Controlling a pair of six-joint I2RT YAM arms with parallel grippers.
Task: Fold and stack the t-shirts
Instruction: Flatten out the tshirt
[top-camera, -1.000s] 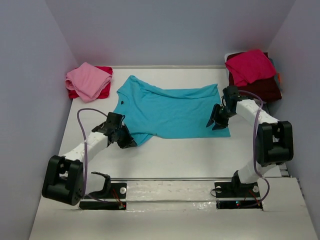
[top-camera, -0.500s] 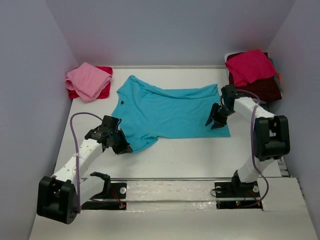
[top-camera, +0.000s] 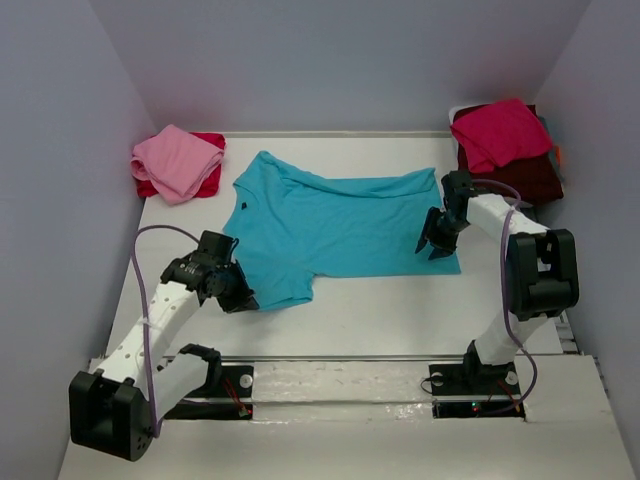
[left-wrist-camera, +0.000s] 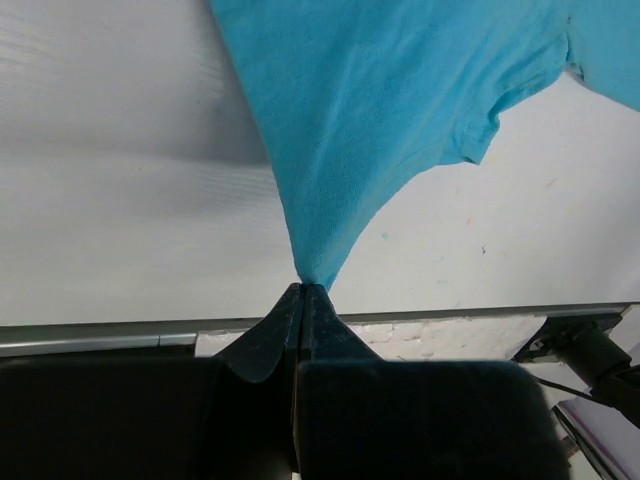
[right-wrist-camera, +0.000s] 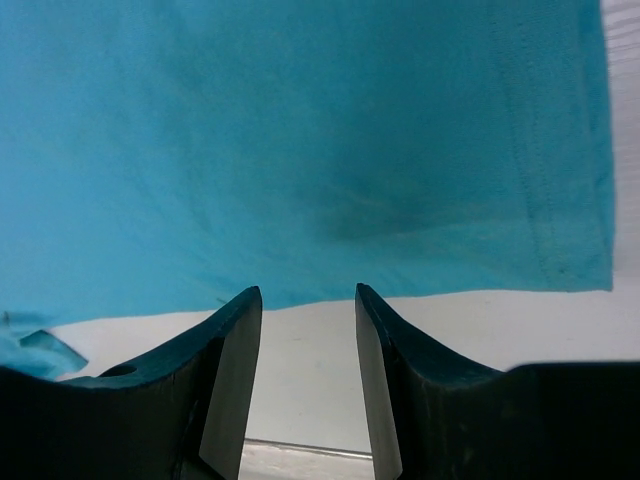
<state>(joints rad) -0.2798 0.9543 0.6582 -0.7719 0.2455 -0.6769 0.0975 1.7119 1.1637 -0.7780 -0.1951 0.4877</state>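
The turquoise t-shirt (top-camera: 340, 225) lies spread across the middle of the white table (top-camera: 400, 300), collar toward the far left, hem toward the right. Its near-left corner is drawn out to a taut point, pinched between the pressed-together fingers of the left gripper (left-wrist-camera: 302, 290). At the shirt's right end the right gripper (right-wrist-camera: 308, 300) sits with fingers spread, the straight near edge of the cloth running across just beyond the tips; I cannot tell whether they touch it. A wide bare strip of table runs between the shirt's near edge and the arm bases. A pink shirt (top-camera: 178, 160) on a red one (top-camera: 210, 180) fills the far-left corner, clear of the turquoise sleeve. Far right, a crimson shirt (top-camera: 500, 132) tops a dark maroon one (top-camera: 535, 175), just beside the right arm.
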